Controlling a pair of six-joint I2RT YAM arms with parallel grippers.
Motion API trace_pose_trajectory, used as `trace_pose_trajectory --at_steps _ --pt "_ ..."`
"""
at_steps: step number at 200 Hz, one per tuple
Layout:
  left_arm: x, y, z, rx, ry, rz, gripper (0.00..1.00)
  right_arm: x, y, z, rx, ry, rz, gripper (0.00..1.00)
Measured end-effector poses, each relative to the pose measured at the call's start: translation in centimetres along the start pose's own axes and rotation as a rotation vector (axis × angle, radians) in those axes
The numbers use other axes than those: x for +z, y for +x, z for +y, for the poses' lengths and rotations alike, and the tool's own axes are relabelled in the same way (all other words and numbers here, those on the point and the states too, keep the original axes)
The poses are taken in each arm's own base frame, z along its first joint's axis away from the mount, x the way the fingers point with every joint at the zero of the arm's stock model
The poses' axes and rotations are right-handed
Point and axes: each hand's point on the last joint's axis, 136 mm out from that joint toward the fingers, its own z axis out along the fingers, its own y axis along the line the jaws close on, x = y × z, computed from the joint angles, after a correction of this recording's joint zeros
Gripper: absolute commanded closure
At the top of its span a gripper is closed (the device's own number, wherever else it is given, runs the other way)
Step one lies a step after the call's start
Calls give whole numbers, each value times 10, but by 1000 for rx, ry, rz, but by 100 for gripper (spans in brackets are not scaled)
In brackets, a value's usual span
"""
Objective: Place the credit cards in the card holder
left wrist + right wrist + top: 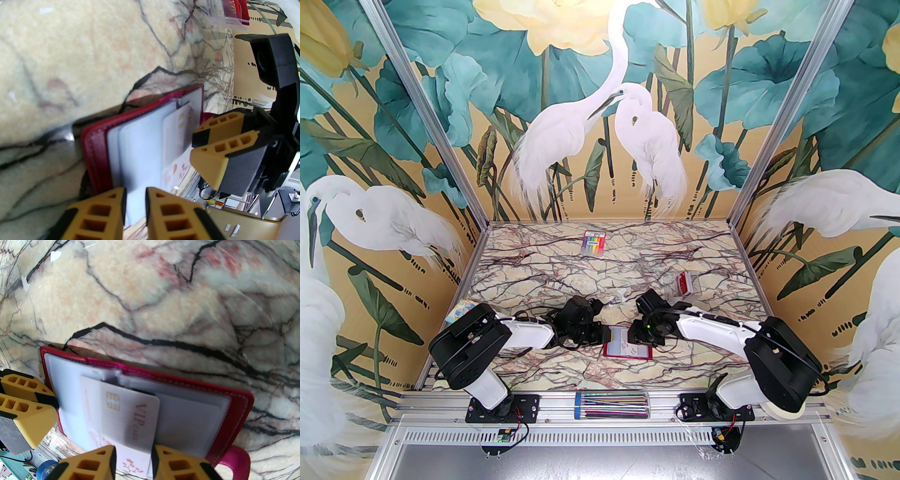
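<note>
I am working over the marble-patterned table, with both arms reaching in to meet near its middle. Between them lies the small dark red, leather-look, book-like card holder, open and flat on the table with its clear inner sleeves facing up.

My left gripper is at the card holder's left edge. Its jaws are nearly together, with a clear sleeve page pinched between them.

My right gripper is at the opposite side, its jaws a little apart and straddling the near end of the card. I cannot tell whether they actually clamp it.

Beyond the right arm, apart from the card holder, sits a small clear plastic box with red cards inside. A flat pack with rainbow-coloured stripes lies near the far edge, well apart from everything else.

The thin, pale grey credit card, with a gold chip and red "VIP card" lettering, lies slanted across the open pages. Its far end appears tucked under a clear sleeve and the rest sticks out toward the right gripper.
</note>
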Motion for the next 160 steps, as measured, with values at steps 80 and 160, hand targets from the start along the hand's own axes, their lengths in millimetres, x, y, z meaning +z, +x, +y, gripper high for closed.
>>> trace_pose_trajectory --at_steps 80,160 --pt "0 0 0 0 0 0 78 4 3 9 -23 0 15 69" --pt "0 0 0 0 1 0 77 11 -4 25 -43 -1 27 70"
